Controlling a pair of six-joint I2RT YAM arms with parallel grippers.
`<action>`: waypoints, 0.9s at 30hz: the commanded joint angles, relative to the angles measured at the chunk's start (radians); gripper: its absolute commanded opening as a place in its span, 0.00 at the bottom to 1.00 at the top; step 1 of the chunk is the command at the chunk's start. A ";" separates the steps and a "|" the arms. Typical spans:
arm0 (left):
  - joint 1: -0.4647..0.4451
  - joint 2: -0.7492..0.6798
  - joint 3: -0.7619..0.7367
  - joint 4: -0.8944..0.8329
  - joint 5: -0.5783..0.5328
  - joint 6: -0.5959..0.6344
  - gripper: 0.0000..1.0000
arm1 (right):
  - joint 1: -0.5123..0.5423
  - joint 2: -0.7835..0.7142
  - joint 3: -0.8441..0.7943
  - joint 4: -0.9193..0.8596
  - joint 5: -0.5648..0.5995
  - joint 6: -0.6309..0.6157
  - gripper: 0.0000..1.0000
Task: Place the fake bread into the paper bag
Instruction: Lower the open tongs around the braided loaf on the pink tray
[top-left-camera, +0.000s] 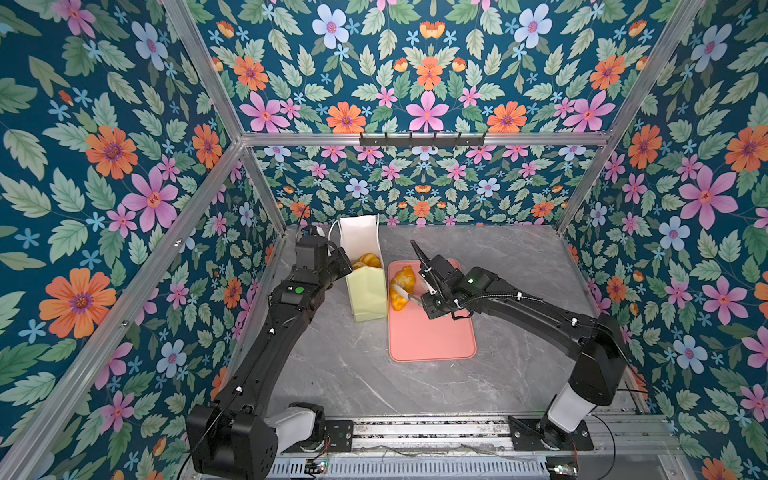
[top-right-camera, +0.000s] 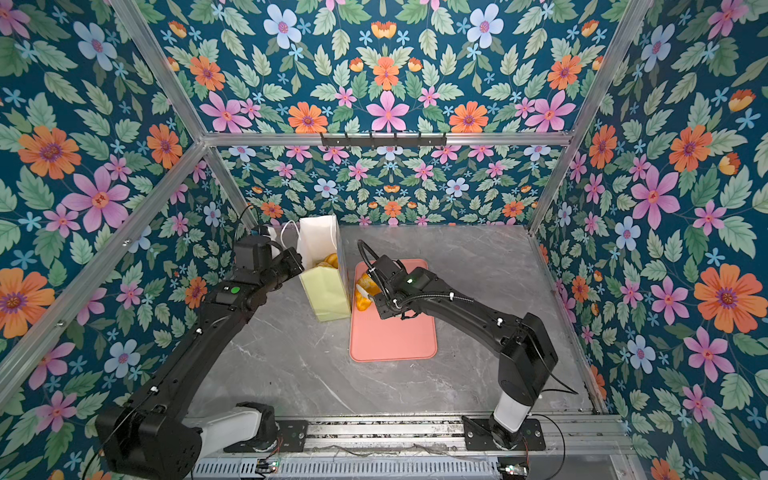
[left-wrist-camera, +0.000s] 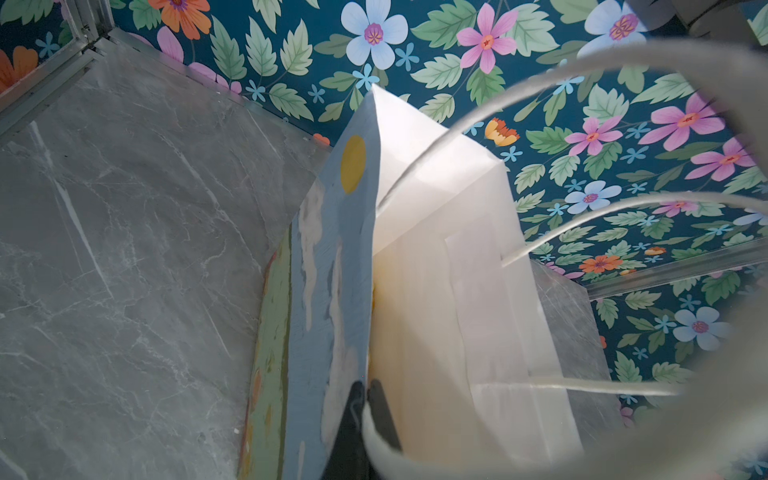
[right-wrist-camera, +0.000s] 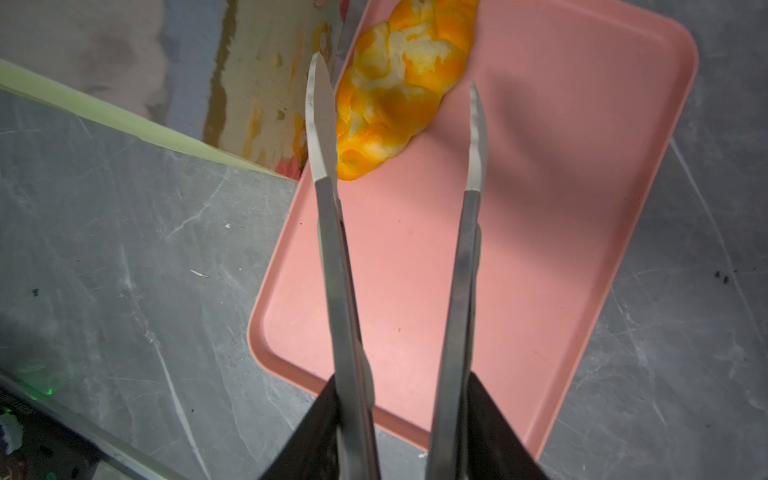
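Note:
The tall pale yellow-green paper bag (top-left-camera: 366, 293) (top-right-camera: 326, 297) (left-wrist-camera: 436, 257) stands open left of the pink tray. Golden fake bread (top-left-camera: 368, 260) (top-right-camera: 331, 260) lies inside it. My left gripper (left-wrist-camera: 368, 390) (top-left-camera: 344, 261) is shut on the bag's side wall at the rim. A braided loaf (right-wrist-camera: 399, 99) (top-left-camera: 402, 286) (top-right-camera: 365, 291) lies on the tray's far left edge, close to the bag. My right gripper (right-wrist-camera: 403, 390) (top-left-camera: 432, 301) is shut on metal tongs (right-wrist-camera: 336, 249). The tong tips stand apart; one tip is beside the loaf and nothing is pinched between them.
The flat pink tray (top-left-camera: 432, 336) (top-right-camera: 395, 336) (right-wrist-camera: 540, 208) lies on the grey marble tabletop (top-left-camera: 353, 374). White cord handles (left-wrist-camera: 582, 216) loop in front of the left wrist camera. Floral walls with aluminium posts enclose the back and sides.

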 joint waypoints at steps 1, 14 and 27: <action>0.000 -0.004 -0.005 0.011 0.003 0.001 0.00 | 0.009 0.018 0.016 0.012 0.042 0.024 0.44; 0.000 -0.006 -0.018 0.019 0.010 0.004 0.00 | 0.047 0.111 0.091 -0.020 0.093 0.036 0.45; 0.000 -0.004 -0.020 0.019 0.008 0.013 0.00 | 0.071 0.189 0.146 -0.061 0.126 0.036 0.47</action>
